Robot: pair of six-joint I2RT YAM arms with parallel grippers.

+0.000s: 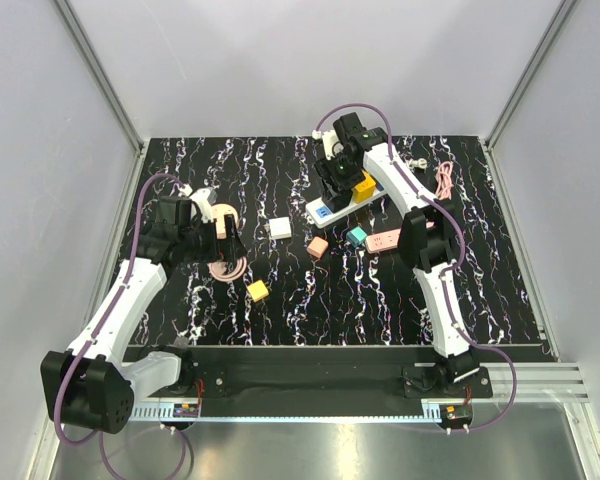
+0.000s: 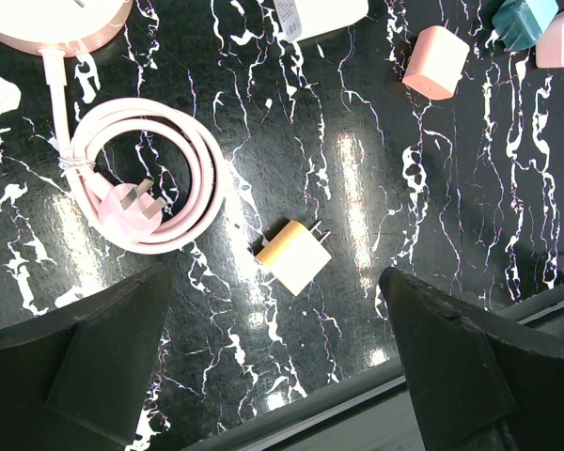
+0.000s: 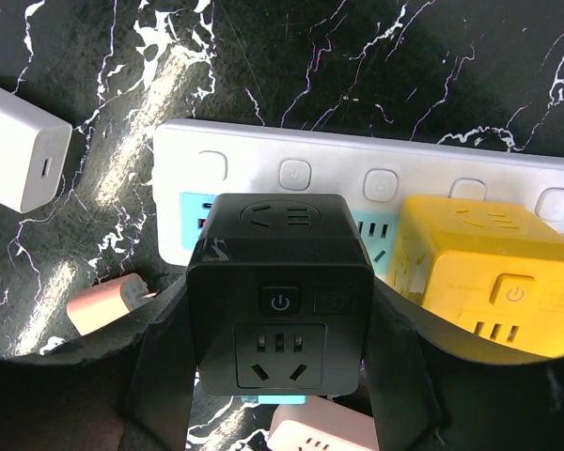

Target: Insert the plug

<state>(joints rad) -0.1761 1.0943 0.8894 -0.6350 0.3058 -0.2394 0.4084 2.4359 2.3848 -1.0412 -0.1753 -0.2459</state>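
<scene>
My right gripper (image 3: 280, 324) is shut on a black cube plug adapter (image 3: 280, 272), one finger on each side. It holds the cube over the left teal sockets of the white power strip (image 3: 338, 155). I cannot tell whether the cube's pins are seated. A yellow cube adapter (image 3: 489, 268) stands on the strip just to the cube's right. In the top view the right gripper (image 1: 337, 175) is over the strip (image 1: 330, 208) at the table's back middle. My left gripper (image 2: 274, 272) is open and empty, above a coiled pink cable, with a small yellow-and-white charger (image 2: 293, 256) off to the front right.
A coiled pink cable (image 2: 207, 169) with a three-pin plug (image 2: 127, 205) lies left of the yellow charger (image 1: 258, 290). A white charger (image 1: 280, 228), pink charger (image 1: 317, 247), teal plug (image 1: 356, 236) and pink socket block (image 1: 385, 241) lie mid-table. A pink cable (image 1: 443, 180) lies back right.
</scene>
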